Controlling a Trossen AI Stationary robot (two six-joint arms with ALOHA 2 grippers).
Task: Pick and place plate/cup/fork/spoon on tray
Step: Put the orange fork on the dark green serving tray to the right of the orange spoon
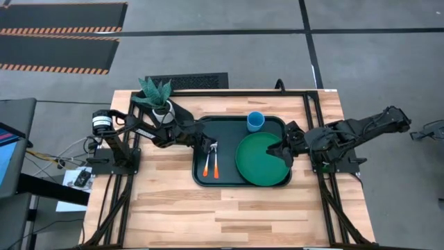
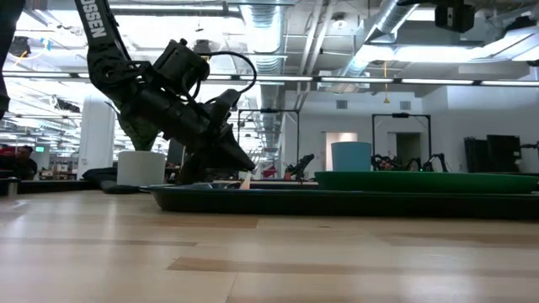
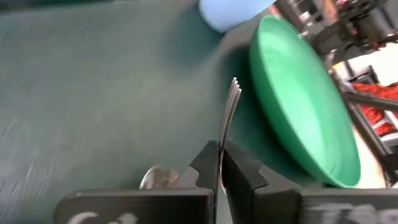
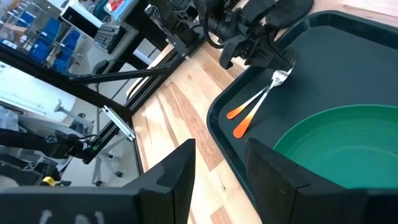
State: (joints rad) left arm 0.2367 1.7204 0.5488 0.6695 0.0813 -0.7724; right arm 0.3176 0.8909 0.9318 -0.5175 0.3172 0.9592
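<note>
While L gripper (image 3: 221,163) pinches fork (image 3: 227,118) near its tines over tray (image 1: 229,128), handle end looks to rest by spoon (image 3: 155,177), prob. mid set-down. Plate (image 1: 262,159) and cup (image 1: 255,121) sit on tray. R gripper (image 4: 217,165) part open, high above plate's right side. L wrist view shows the pinch; R wrist view shows both orange handles side by side.

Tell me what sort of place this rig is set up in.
Probably a robotics lab or workshop: exposed ceiling ducts, hazard-striped floor mats, and more dark robot arms at the back of the open room.
</note>
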